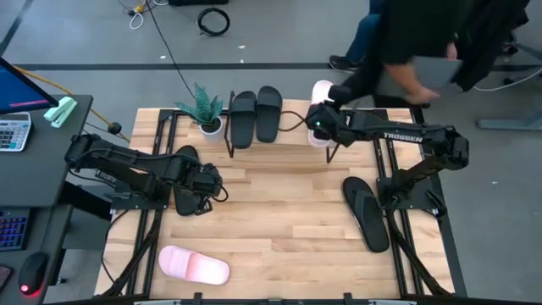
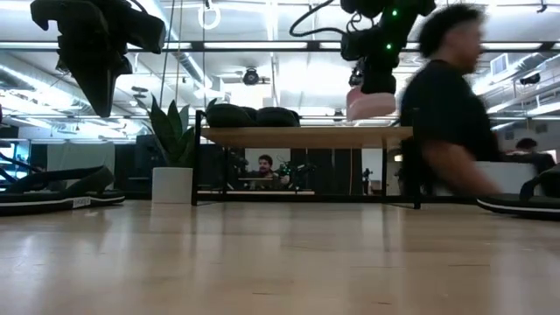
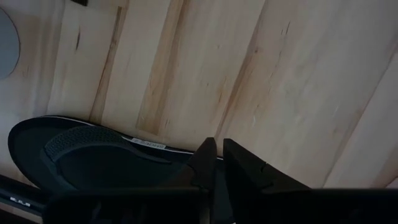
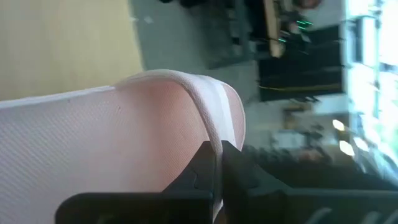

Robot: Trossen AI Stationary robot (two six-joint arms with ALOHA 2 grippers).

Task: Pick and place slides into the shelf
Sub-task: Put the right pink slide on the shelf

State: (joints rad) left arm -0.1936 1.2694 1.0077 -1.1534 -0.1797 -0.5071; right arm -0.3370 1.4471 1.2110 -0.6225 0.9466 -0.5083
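Note:
My right gripper is shut on a pale pink slide over the right end of the shelf. In the low view that slide hangs just above the light wood top board. Two black slides lie side by side on the shelf's left half. My left gripper is shut and hovers above a black slide that lies flat on the table. Another black slide lies on the table's right side, and a second pink slide near the front left corner. My right gripper pinches the pink slide's pale curved edge between its two fingers, coming in tilted, largely from the side. The slide is lifted and hangs under the fingers over the shelf's right end. Its underside does not touch the board.
A potted plant stands at the shelf's left end. A person walks past beyond the table's far right corner, close to my right arm. A desk with a calculator is left of the table. Bare wood lies in the table's middle.

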